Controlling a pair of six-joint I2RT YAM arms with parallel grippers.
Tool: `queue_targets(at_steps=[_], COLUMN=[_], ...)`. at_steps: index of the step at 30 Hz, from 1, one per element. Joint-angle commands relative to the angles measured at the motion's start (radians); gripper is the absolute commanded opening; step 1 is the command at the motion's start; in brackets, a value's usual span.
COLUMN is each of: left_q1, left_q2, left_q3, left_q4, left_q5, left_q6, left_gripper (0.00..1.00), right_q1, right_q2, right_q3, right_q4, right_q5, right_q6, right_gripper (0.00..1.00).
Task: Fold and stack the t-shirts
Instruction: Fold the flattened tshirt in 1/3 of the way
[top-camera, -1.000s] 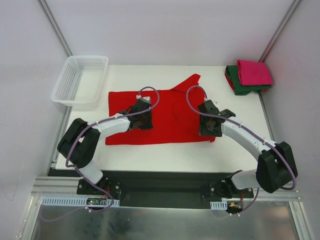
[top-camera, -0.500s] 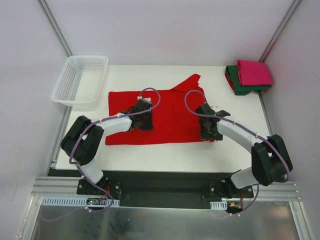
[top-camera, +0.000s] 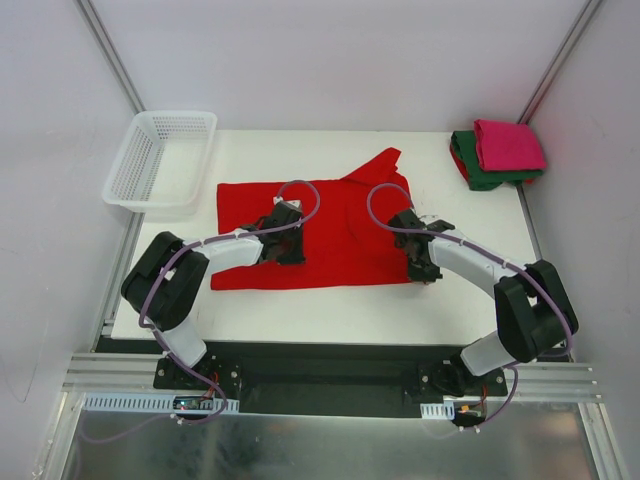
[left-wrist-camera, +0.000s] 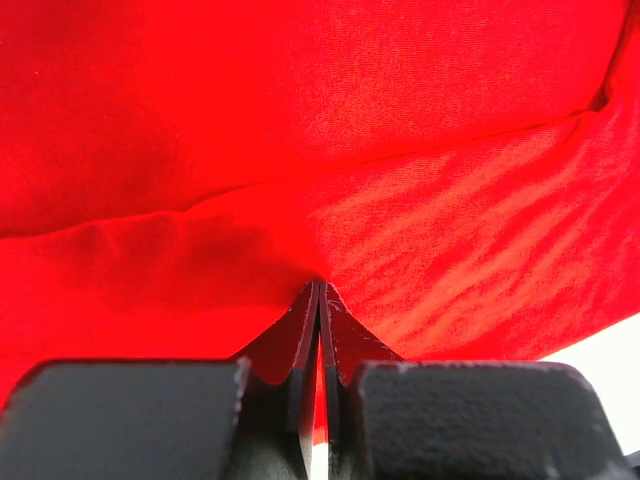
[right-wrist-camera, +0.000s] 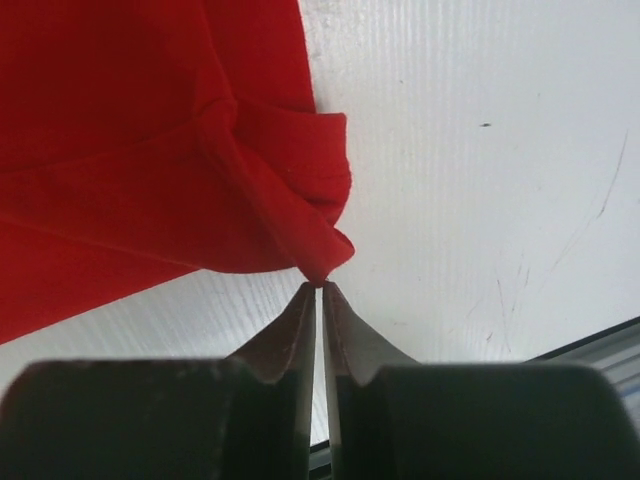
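Observation:
The bright red t-shirt (top-camera: 340, 215) lies spread across the middle of the white table (top-camera: 330, 310). My left gripper (top-camera: 289, 250) rests on its near left part. In the left wrist view the left gripper (left-wrist-camera: 320, 286) is shut, with its fingertips against the red t-shirt (left-wrist-camera: 300, 120). My right gripper (top-camera: 428, 270) sits at the shirt's near right corner. The right wrist view shows the right gripper (right-wrist-camera: 320, 285) shut on the bunched tip of the red t-shirt (right-wrist-camera: 120, 150). The magenta-pink t-shirt (top-camera: 508, 143) lies folded on the folded dark green t-shirt (top-camera: 478, 176) at the far right.
A white mesh basket (top-camera: 160, 160) stands at the table's far left corner. Grey walls close in both sides. The table's near edge and a metal rail (right-wrist-camera: 600, 350) lie on the near side of my right gripper.
My right gripper has slid down to the shirt's near right corner and closed from open onto the cloth tip. The left gripper has stayed shut in place on the shirt.

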Motion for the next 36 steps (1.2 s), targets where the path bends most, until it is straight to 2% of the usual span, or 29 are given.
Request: queue_targets(at_steps=[1,5,17,36], left_q1=[-0.008,-0.008,0.018,0.040], left_q2=[-0.005,-0.005,-0.024,-0.081], left_q3=[-0.030,-0.047,-0.087,-0.177], left_q4=[0.003,-0.001,-0.076,-0.115], left_q5=[-0.037,-0.074,-0.169,-0.184], left_q6=[0.011,0.013,0.008,-0.006], left_gripper=[0.00,0.00,0.00,0.00], right_q1=[-0.001,-0.002,-0.056,-0.090], right_q2=[0.009,0.009,-0.005,0.019], right_q3=[0.023,0.030,0.054,0.102], right_q4=[-0.060,-0.080,-0.131,-0.140], right_q5=[0.073,0.096,0.152,0.132], right_q6=[0.027,0.039,0.024,-0.015], right_gripper=[0.06,0.01,0.01,0.02])
